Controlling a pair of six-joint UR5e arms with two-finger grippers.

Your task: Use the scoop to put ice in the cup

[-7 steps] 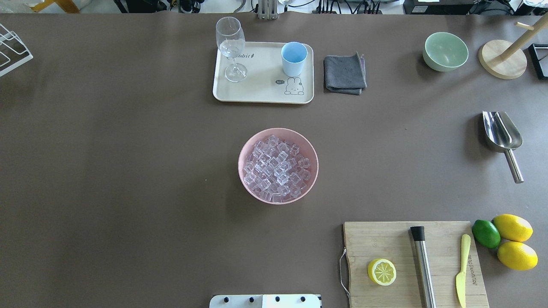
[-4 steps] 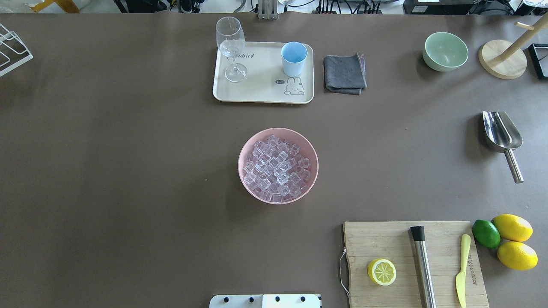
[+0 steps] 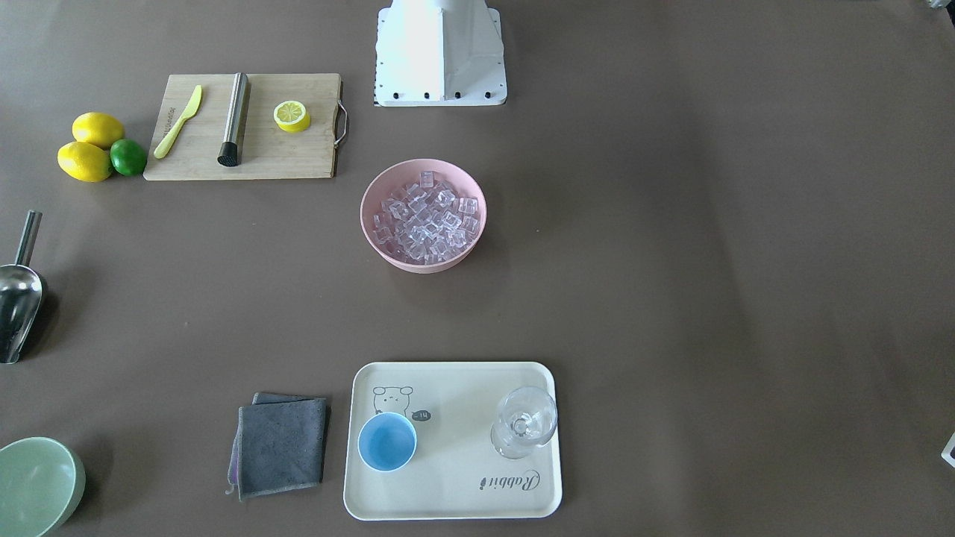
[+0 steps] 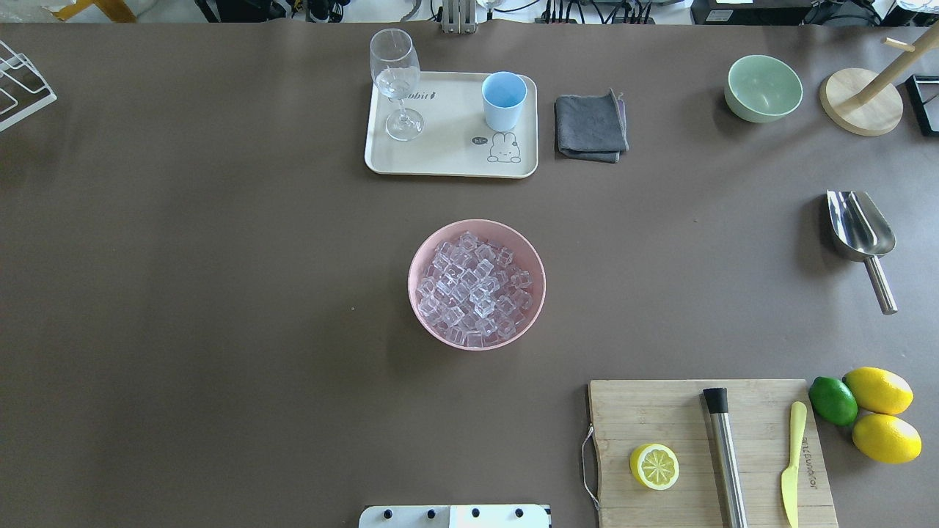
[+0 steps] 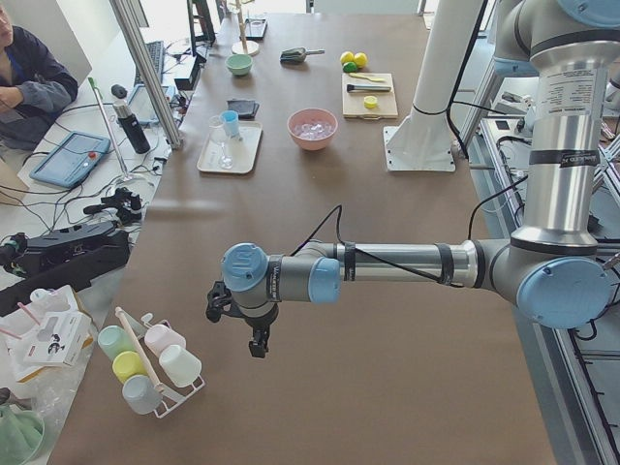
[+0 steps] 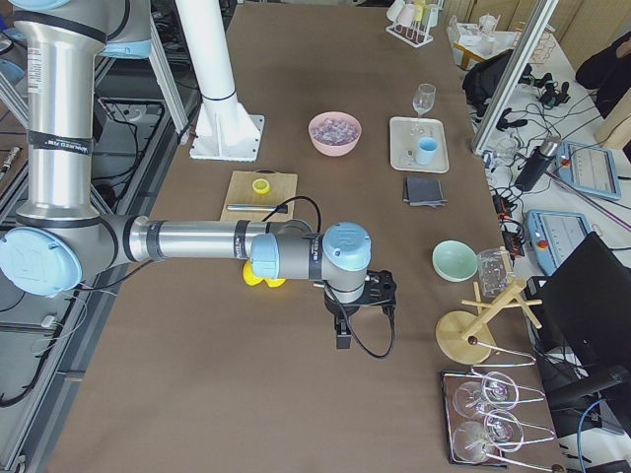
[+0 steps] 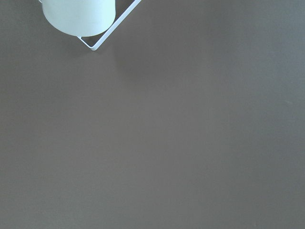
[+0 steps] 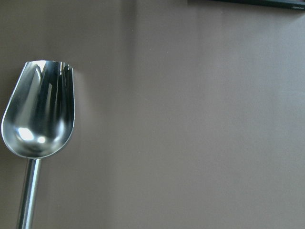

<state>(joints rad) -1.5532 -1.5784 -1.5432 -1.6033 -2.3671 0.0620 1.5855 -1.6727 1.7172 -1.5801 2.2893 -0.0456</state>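
Our right gripper (image 6: 342, 335) hangs over the table (image 6: 197, 394) near the scoop (image 8: 40, 114); open or closed, we cannot tell, nor for the left gripper (image 5: 259, 344). The scoop lies trough-up, handle toward us, handy to grasp. The ice (image 4: 475, 286) fills the pink bowl (image 4: 532, 249) mid-table; the cup (image 4: 504, 99) stands upright on the tray (image 4: 447, 147) beyond, mouth open for filling

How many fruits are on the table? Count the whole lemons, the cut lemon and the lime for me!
Whole lemons: 2
Half lemon: 1
Lime: 1
Total: 4
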